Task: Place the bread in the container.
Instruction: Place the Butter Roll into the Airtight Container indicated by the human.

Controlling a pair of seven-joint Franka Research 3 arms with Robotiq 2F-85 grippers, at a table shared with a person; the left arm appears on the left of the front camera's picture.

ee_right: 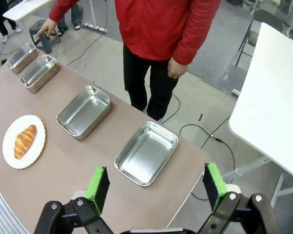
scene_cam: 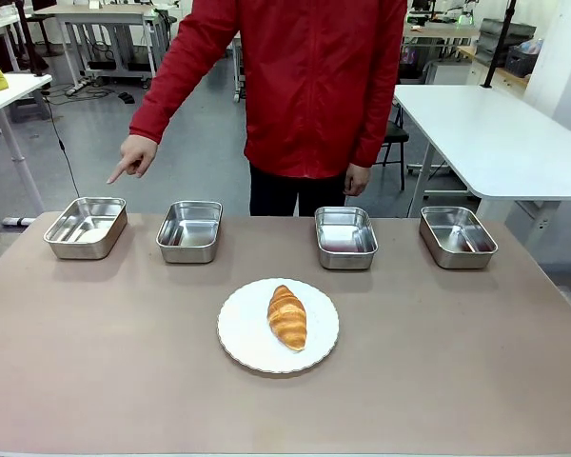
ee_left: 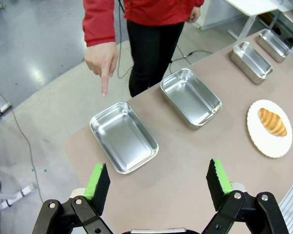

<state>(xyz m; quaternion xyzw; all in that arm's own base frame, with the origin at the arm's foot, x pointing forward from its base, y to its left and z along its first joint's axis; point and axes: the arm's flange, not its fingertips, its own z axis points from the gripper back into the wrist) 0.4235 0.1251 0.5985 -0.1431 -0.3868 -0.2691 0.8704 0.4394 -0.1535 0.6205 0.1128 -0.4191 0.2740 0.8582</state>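
bread (scene_cam: 286, 317) rests on plate (scene_cam: 240, 335), apart from container (scene_cam: 83, 248)

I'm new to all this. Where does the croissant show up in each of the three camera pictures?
Front view: croissant just below the middle of the picture.
Left wrist view: croissant near the right edge, about mid-height.
Right wrist view: croissant near the left edge, a little below mid-height.
Shared landmark: the round white plate it lies on.
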